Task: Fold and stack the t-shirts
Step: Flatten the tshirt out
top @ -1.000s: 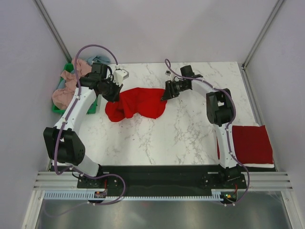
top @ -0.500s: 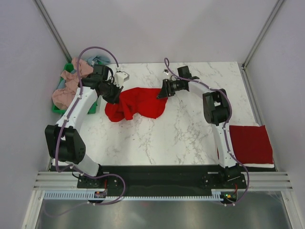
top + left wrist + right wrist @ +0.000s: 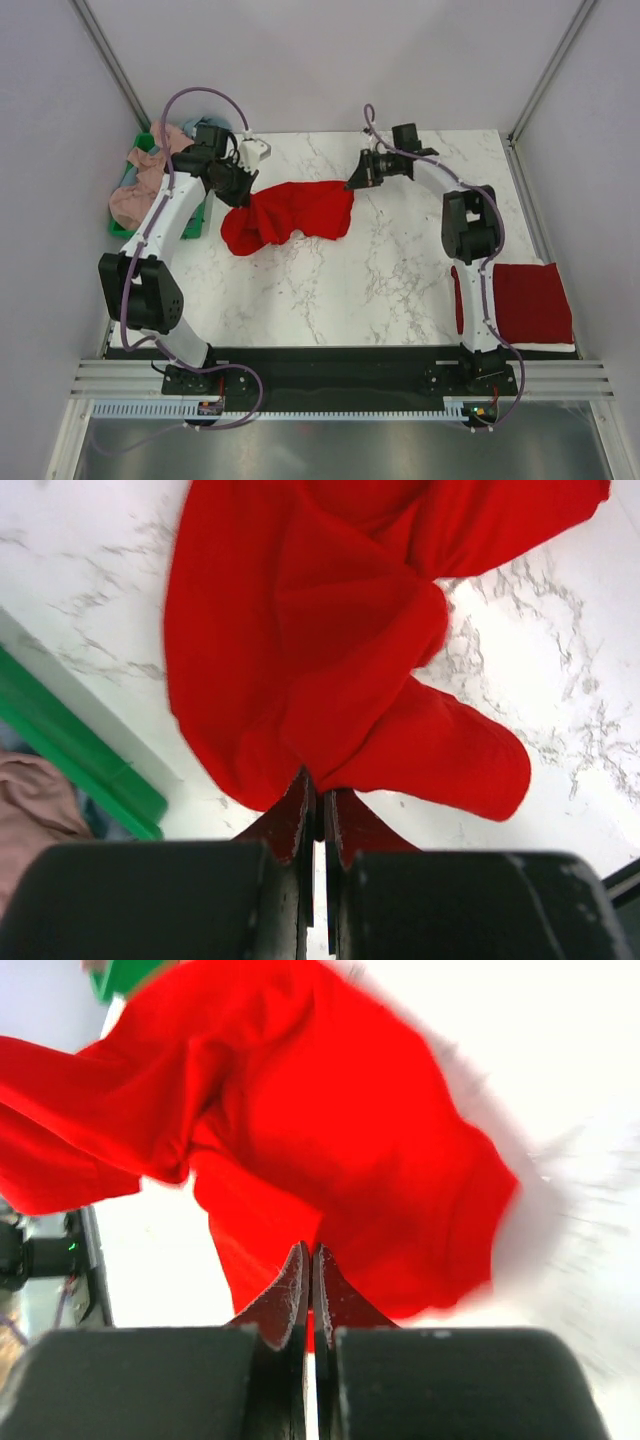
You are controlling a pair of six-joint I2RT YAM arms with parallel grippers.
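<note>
A crumpled bright red t-shirt [image 3: 295, 212] lies at the back middle of the marble table [image 3: 400, 270]. My left gripper [image 3: 240, 190] is shut on its left edge; in the left wrist view the fabric [image 3: 330, 650] runs right into the closed tips [image 3: 320, 788]. At the shirt's upper right corner my right gripper [image 3: 357, 181] is shut too, its tips [image 3: 311, 1253] pinched on the red cloth [image 3: 340, 1130]. A folded red t-shirt [image 3: 525, 300] lies flat at the table's right front edge. Dusty pink [image 3: 140, 185] and grey-blue [image 3: 212, 125] t-shirts fill the bin.
The green plastic bin [image 3: 196, 222] stands at the table's left edge, close behind my left arm; its rim [image 3: 75, 755] shows in the left wrist view. Grey walls and metal posts enclose the table on three sides.
The right gripper has gone from open to shut at the shirt's right corner and lifted it slightly back and right. The left gripper has shifted a little toward the back, still gripping.
</note>
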